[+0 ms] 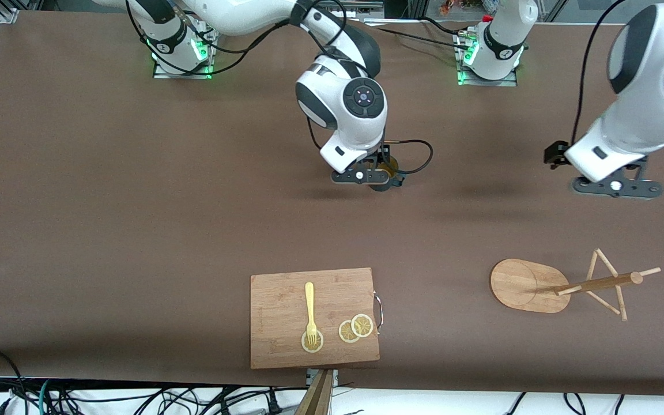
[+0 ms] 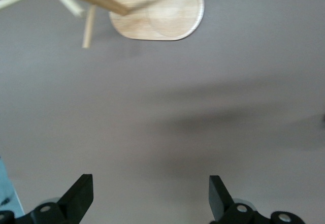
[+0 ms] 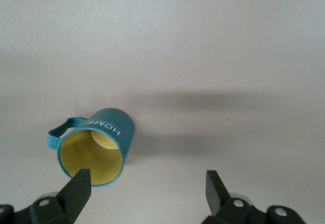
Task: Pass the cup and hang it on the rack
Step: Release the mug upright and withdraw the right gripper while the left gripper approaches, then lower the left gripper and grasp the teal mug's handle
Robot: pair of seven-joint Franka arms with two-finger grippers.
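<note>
- Standing upright on the counter (image 1: 136,202) near its middle: the cup (image 3: 96,148), teal with a smooth outside, yellow inside, white lettering on its wall, loop handle out to one side.
- Mostly hidden in the front view, with only a dark, yellowish sliver (image 1: 388,170) showing under the right arm's hand.
- Hovering right over that cup: the right gripper (image 3: 144,188), jaws spread wide, one fingertip (image 3: 78,186) over the cup's rim, the other well off to the side over bare counter; gripping nothing.
- Hanging over bare counter toward the left arm's end: the left gripper (image 2: 151,196), jaws spread wide too, holding nothing, waiting.
- Sitting nearer the front camera than the left gripper: the rack (image 1: 531,285), light bamboo, flat oval base on the counter, central pole with thin dowel pegs; pegs bare, no cup hanging.
- Seen also in the left wrist view: rack base and blurred pegs.
- Lying near the counter's front edge, well apart from the rack and nearer the front camera than the cup: a rectangular wooden cutting board (image 1: 277,340) with a small metal handle at one end.
- Resting on that board: a yellow fork (image 1: 310,308), tines touching one lemon slice (image 1: 312,342), plus two more overlapping lemon slices (image 1: 356,328) just beside it.
</note>
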